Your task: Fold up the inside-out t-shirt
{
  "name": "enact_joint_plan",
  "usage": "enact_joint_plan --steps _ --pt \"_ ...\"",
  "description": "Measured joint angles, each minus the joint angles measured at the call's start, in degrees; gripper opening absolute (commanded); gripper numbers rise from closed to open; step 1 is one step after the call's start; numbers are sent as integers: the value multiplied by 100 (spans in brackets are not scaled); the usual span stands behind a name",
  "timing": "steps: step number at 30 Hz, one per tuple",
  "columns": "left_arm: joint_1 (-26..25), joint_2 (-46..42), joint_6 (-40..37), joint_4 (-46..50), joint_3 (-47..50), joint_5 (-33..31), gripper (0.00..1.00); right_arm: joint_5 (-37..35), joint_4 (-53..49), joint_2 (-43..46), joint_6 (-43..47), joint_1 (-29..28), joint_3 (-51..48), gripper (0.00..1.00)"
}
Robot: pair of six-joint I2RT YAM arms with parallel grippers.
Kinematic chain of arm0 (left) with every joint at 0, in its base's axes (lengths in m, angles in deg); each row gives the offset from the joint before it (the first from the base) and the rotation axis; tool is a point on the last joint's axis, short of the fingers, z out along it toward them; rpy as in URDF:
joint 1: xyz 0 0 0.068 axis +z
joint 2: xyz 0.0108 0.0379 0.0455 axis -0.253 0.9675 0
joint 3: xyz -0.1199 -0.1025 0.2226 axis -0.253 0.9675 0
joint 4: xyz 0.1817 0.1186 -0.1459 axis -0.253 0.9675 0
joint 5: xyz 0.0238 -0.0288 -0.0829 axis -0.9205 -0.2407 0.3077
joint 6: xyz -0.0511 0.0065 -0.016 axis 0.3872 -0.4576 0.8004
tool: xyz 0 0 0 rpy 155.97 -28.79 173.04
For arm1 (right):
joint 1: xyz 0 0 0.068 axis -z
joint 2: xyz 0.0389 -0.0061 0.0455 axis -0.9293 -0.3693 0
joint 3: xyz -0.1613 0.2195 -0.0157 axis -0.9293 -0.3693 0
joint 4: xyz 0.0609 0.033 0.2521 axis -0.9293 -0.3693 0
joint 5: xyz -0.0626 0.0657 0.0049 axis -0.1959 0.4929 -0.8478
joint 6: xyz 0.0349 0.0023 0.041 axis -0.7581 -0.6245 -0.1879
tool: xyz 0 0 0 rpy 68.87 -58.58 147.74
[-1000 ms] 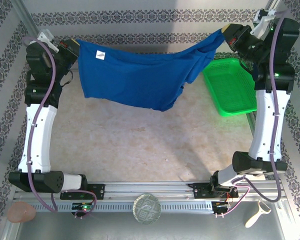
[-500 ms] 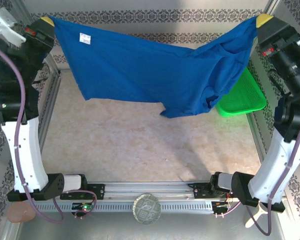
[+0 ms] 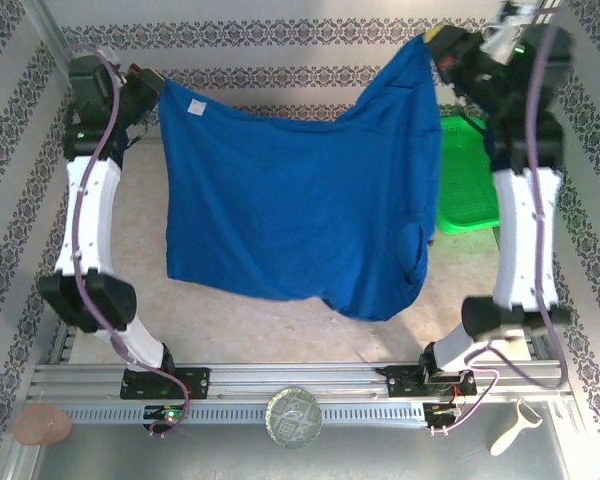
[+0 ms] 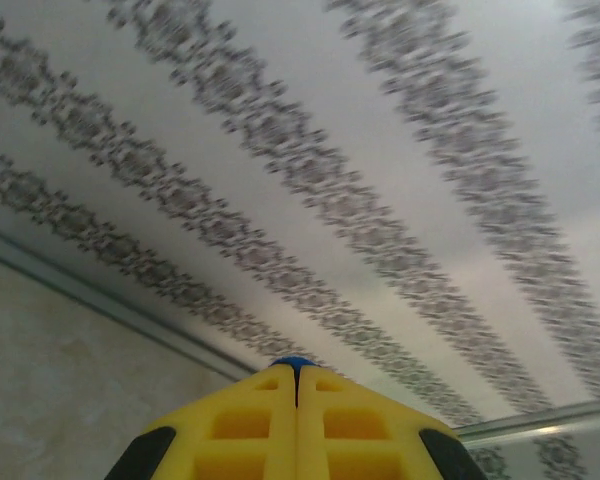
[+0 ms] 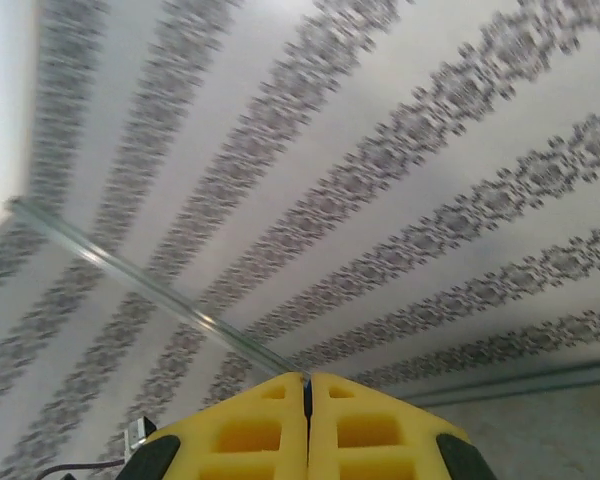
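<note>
the left gripper [image 3: 152, 88] and right gripper [image 3: 435, 42] are each clamping tight on a top corner of the royal-blue t-shirt [image 3: 290, 210], which is hanging spread above the table [image 3: 280, 325].

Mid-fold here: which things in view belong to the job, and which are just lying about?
Part of the job: blue t-shirt, hanging between the arms; left pincer and right pincer, each shut on a top corner.
Just lying about: green basket at the far right; round glass dish, pinkish lump and white peeler-like tool on the near ledge.
</note>
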Motion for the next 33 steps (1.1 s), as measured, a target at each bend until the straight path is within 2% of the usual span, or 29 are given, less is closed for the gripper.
enact_joint_plan --steps 2,3,6,7,10,14,17,19,21,23,26,29,33 --pt "7 544 -2 92 -509 2 0 -94 -238 -855 83 -168 798 0" --pt "7 844 -2 160 -951 0 0 -116 -428 -1414 120 -249 1526 0" --pt "17 1759 -9 595 -2922 0 0 -122 -678 -2815 -4 -365 3650 0" --pt "22 2039 -7 658 -3672 -7 0 -105 -654 -3053 -129 -382 4041 0" --pt "55 2107 37 680 -4682 -15 0 -101 -415 -2924 -380 -358 3893 0" --pt "138 1335 -13 680 -4426 -17 0 -114 -103 -2096 -352 -358 2909 0" --pt "155 468 -173 610 -3383 0 0 -66 42 -1412 -116 -372 2238 0" --pt "155 -367 -280 350 -2011 46 0 -52 254 -695 111 -428 1241 0" --pt "166 -1200 -323 0 -485 70 0 -81 688 205 289 -501 -280 0" --pt "166 -1996 -337 -310 1095 116 0 -136 1272 1189 387 -581 -2221 0" --pt "140 -3005 -337 -713 3309 267 0 -264 1991 2159 476 -636 -4850 0" --pt "-17 -3871 -282 -970 5366 391 0 -516 2463 2367 518 -634 -7101 0" --pt "-702 -4614 -236 -1099 7329 398 0 -664 2470 1965 452 -481 -9009 0"
